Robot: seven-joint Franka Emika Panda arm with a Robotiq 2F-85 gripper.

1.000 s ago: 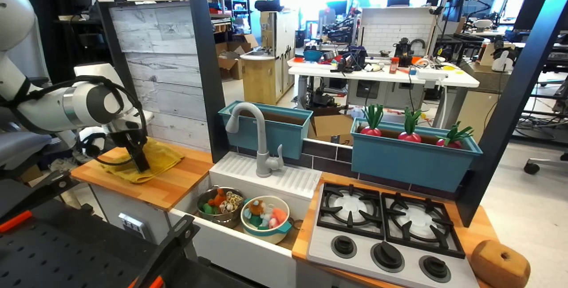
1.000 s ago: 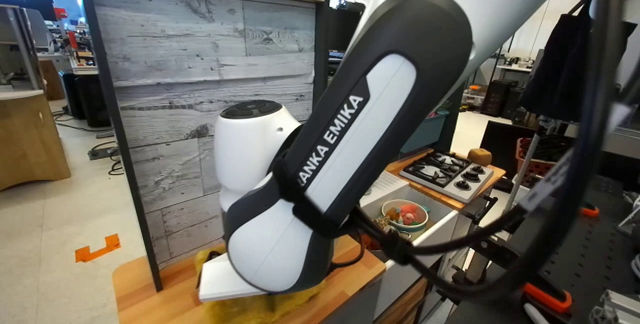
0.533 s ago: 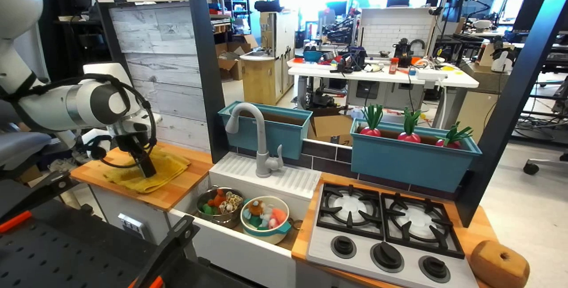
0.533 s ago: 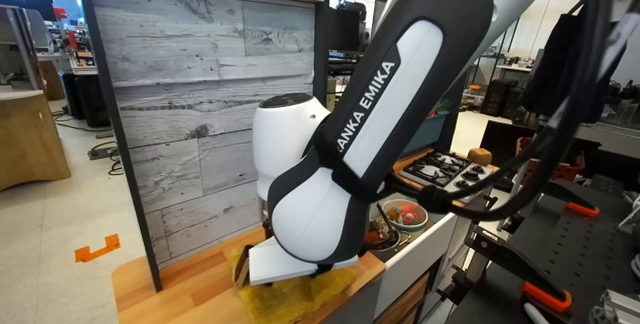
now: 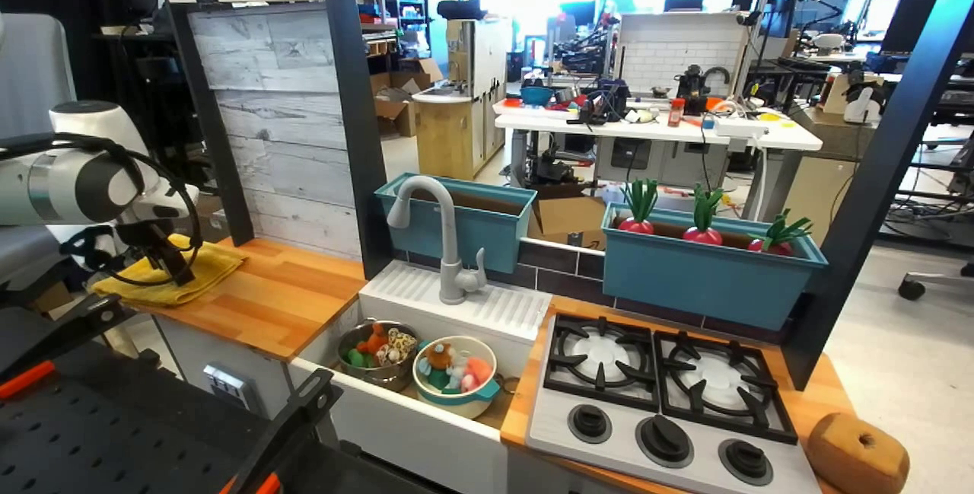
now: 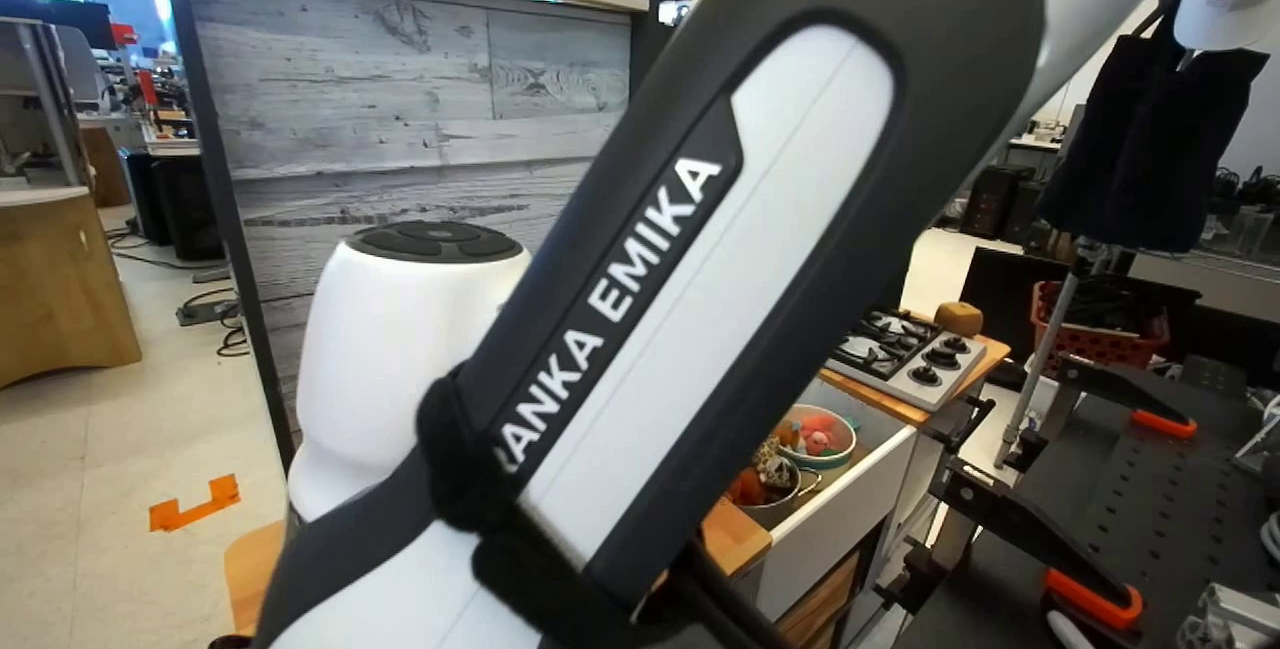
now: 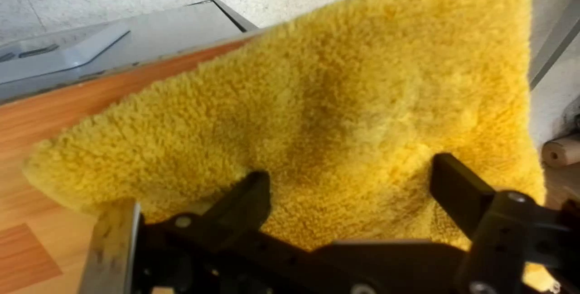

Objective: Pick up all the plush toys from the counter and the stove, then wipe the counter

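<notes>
The black two-fingered gripper (image 7: 351, 171) points down with its jaws spread wide apart, and both fingertips (image 7: 446, 167) touch the upper face of a flat, fuzzy yellow cloth (image 7: 326, 99). A broad stretch of its pile lies between them. The cloth rests on the light brown wooden butcher-block counter (image 5: 281, 296), at the end away from the sink, and in the wrist view it reaches out past the counter's edge. Above is the white and black robot arm (image 6: 720, 279), which hides gripper and cloth in an exterior view.

Next to the counter, in the white sink unit (image 5: 517, 319) under a curved grey faucet (image 5: 449, 250), stand a round steel pot (image 5: 389, 381) and, just beside it, a round cream pot with teal trim (image 5: 460, 409). The small, soft plush toys (image 5: 374, 339) sit in both: orange, green and spotted ones in steel, brown, teal, pale and pink ones in cream. Farther along is the silver-grey stove (image 5: 623, 435) with black grates, and just beside it a rounded brown block (image 5: 852, 456).
</notes>
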